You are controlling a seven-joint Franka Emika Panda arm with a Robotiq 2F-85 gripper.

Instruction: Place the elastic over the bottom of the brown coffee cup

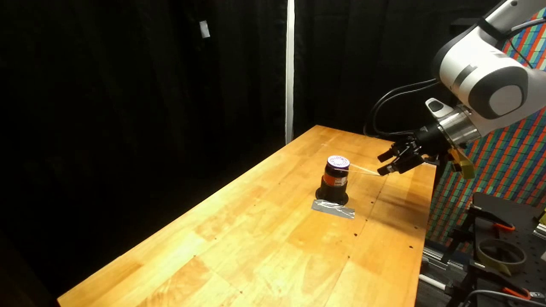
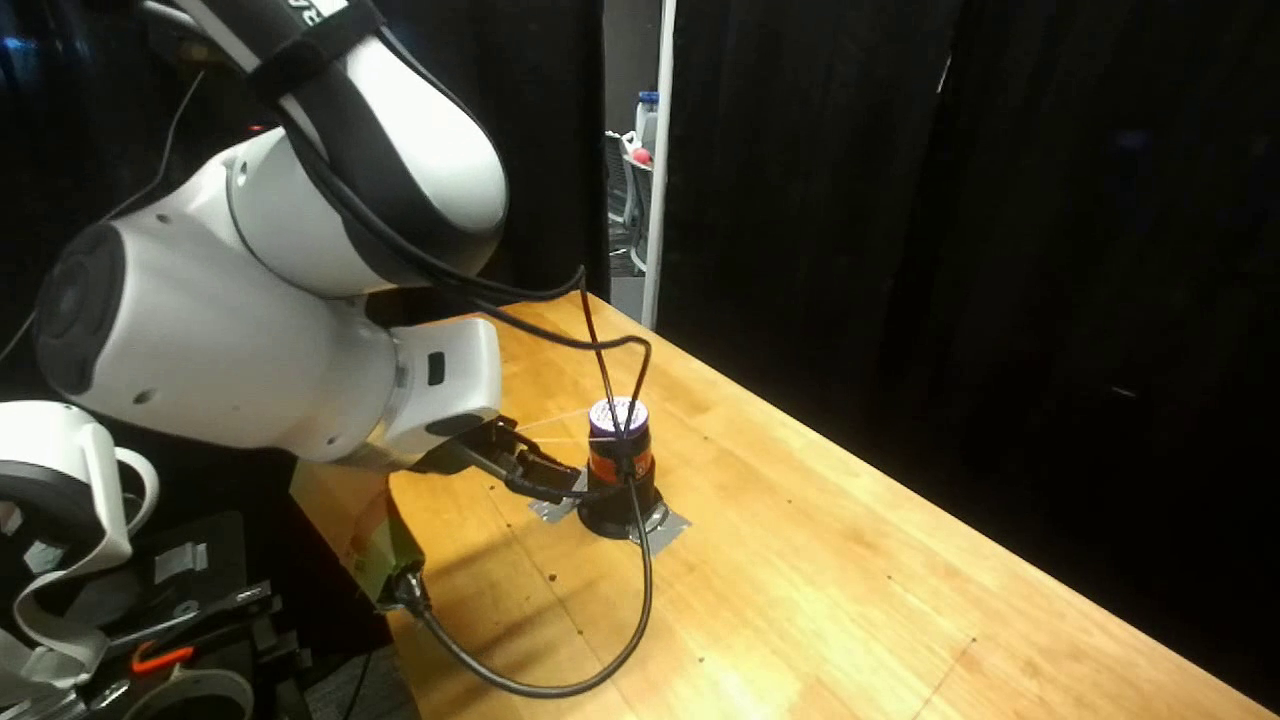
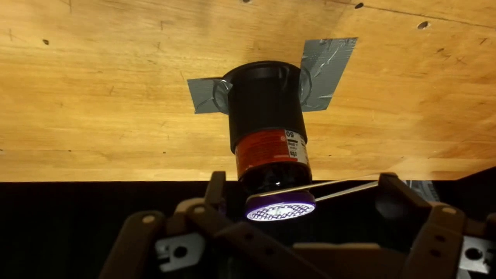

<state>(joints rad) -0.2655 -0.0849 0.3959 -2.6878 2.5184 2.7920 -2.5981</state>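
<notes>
The brown coffee cup point(image 1: 335, 179) has a red-orange band and a pale, purple-rimmed end facing up. It also shows in an exterior view point(image 2: 606, 467) and in the wrist view point(image 3: 259, 149). It stands in a black holder point(image 1: 333, 194) on the table. The pale elastic point(image 3: 347, 191) passes along the cup's purple rim and stretches to one fingertip, the right one in the wrist view. Its far side around the cup is hidden. My gripper point(image 1: 379, 164) is open beside the cup, apart from it; its fingertips point(image 3: 303, 177) are wide apart in the wrist view. The other finger carries no visible elastic.
Grey tape point(image 3: 327, 71) fixes the holder to the wooden table point(image 1: 264, 247). A black cable point(image 2: 640, 610) hangs from the arm in front of the cup in an exterior view. Black curtains point(image 1: 140, 128) stand behind the table. A cart with a tape roll point(image 1: 501, 256) stands beside it.
</notes>
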